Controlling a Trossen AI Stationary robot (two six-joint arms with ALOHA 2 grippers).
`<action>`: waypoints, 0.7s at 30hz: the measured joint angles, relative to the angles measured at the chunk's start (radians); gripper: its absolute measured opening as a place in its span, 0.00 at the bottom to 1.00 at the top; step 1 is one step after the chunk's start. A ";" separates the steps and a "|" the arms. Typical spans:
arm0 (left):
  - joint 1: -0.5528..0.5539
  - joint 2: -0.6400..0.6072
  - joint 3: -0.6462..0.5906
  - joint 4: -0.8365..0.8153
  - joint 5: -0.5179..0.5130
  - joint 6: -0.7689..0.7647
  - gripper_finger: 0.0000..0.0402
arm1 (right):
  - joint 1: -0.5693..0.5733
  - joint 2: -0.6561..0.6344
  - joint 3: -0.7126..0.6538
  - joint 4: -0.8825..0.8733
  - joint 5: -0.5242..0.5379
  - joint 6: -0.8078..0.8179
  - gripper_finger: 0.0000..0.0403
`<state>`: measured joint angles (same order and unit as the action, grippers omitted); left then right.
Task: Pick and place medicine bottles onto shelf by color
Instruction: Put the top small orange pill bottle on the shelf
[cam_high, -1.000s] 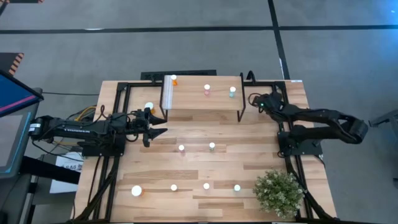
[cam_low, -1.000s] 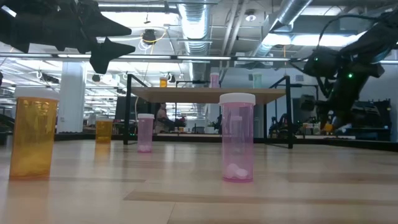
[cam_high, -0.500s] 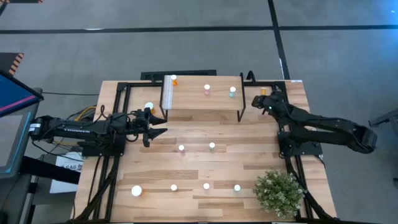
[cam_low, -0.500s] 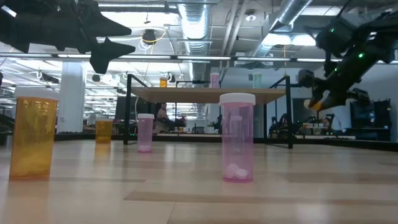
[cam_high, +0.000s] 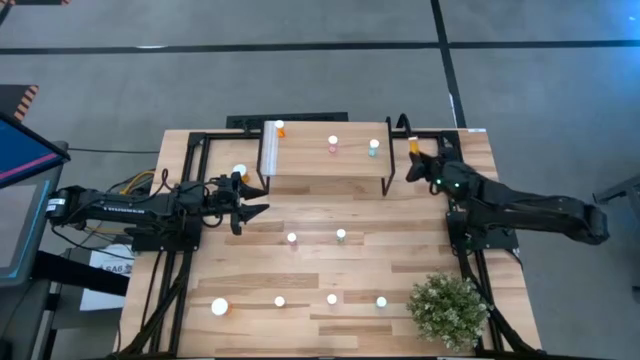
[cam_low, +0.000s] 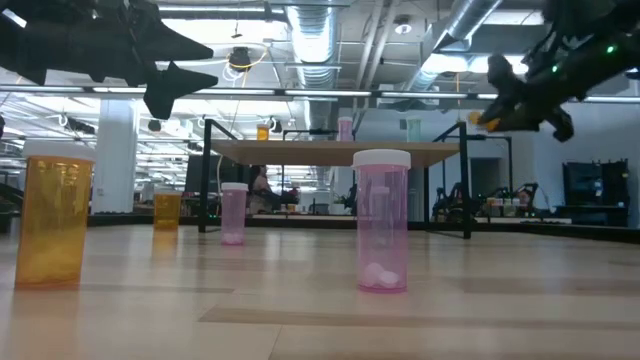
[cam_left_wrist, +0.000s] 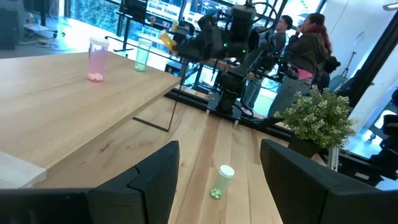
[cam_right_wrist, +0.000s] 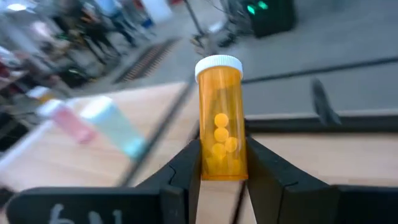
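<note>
Your right gripper (cam_right_wrist: 222, 163) is clamped on a small orange bottle (cam_right_wrist: 221, 135), white cap up, pills visible inside, the two fingers pressing its lower body from either side. In the high view that gripper (cam_high: 414, 160) hangs off the shelf's (cam_high: 325, 170) right end, at about 3 o'clock from its top, with the bottle (cam_high: 413, 147) clear of the surface; the low view shows it raised above shelf height, beside the far right leg. On the shelf, a pink bottle (cam_high: 333, 144) and a teal bottle (cam_high: 373, 147) stand near each other toward the back right, and an orange bottle (cam_high: 279, 127) stands at the back left corner by the white ribbed strip (cam_high: 268, 148). Your left gripper (cam_high: 250, 211) waits with its fingers spread and nothing between them, at about 8 o'clock from the shelf, just off its front left leg. On the table (cam_high: 240, 260), two white-capped bottles (cam_high: 292, 238) stand at 6 o'clock from the shelf, four more (cam_high: 280, 301) line up along the near edge, and one (cam_high: 239, 171) stands by the shelf's left end. A potted plant (cam_high: 449, 309) sits at the table's near right corner.
</note>
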<state>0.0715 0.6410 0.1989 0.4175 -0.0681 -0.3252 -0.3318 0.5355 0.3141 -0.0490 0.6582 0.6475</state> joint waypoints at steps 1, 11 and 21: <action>0.000 0.000 0.000 0.000 0.000 0.000 0.53 | 0.014 -0.011 0.000 0.023 0.000 -0.020 0.30; 0.000 0.000 -0.001 0.079 0.000 -0.038 0.53 | 0.194 -0.025 0.000 0.301 -0.084 -0.236 0.30; -0.060 0.000 0.000 0.219 0.001 -0.023 0.53 | 0.379 0.141 0.000 0.609 -0.091 -0.354 0.30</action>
<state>0.0119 0.6415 0.1985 0.6361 -0.0669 -0.3481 0.0475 0.6770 0.3145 0.5597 0.5671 0.2934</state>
